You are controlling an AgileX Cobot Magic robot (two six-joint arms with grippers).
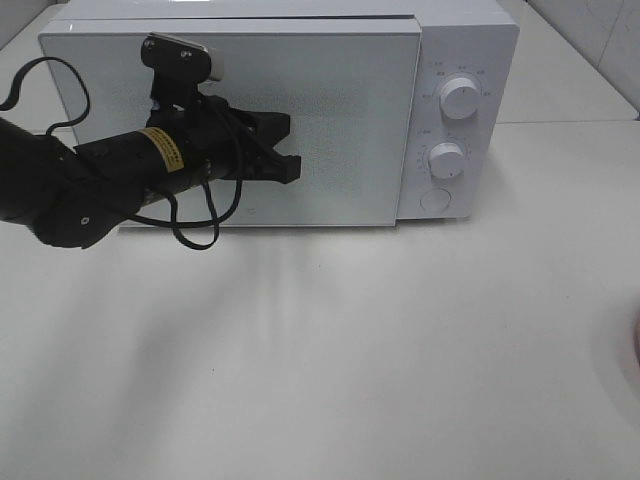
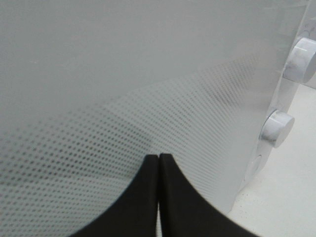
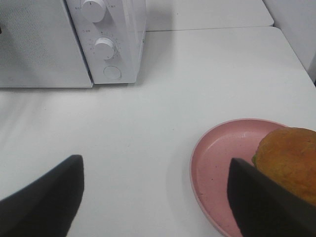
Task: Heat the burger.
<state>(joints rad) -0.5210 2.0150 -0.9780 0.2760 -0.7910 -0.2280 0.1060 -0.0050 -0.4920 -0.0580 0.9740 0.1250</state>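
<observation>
From the high camera, the white microwave (image 1: 300, 110) sat at the back of the white table (image 1: 330, 350) with its door (image 1: 340, 120) shut. The left gripper (image 1: 290, 165) was up in front of the door glass, its black jaws pressed together with nothing between them, tip at or just off the glass, can't tell if it touched. Two round knobs (image 1: 459, 98) sat one above the other on the control panel, with a round button (image 1: 435, 200) under them. No burger visible from up there, just a sliver of pink at the right edge.

Left wrist cam: the left gripper (image 2: 159, 170) was clamped shut on nothing, fingertips (image 2: 148, 173) right up against the dotted door (image 2: 123, 98). The knobs (image 2: 276, 128) showed off to the side.

Right wrist cam: the right gripper (image 3: 155, 197) had its jaws spread wide with nothing in them, hovering over the table (image 3: 163, 113). The burger (image 3: 289, 160) sat on a pink plate (image 3: 217, 163) on the table, well apart from the microwave (image 3: 69, 39), close beside one of the fingers (image 3: 261, 207). Only part of the bun was in frame.
</observation>
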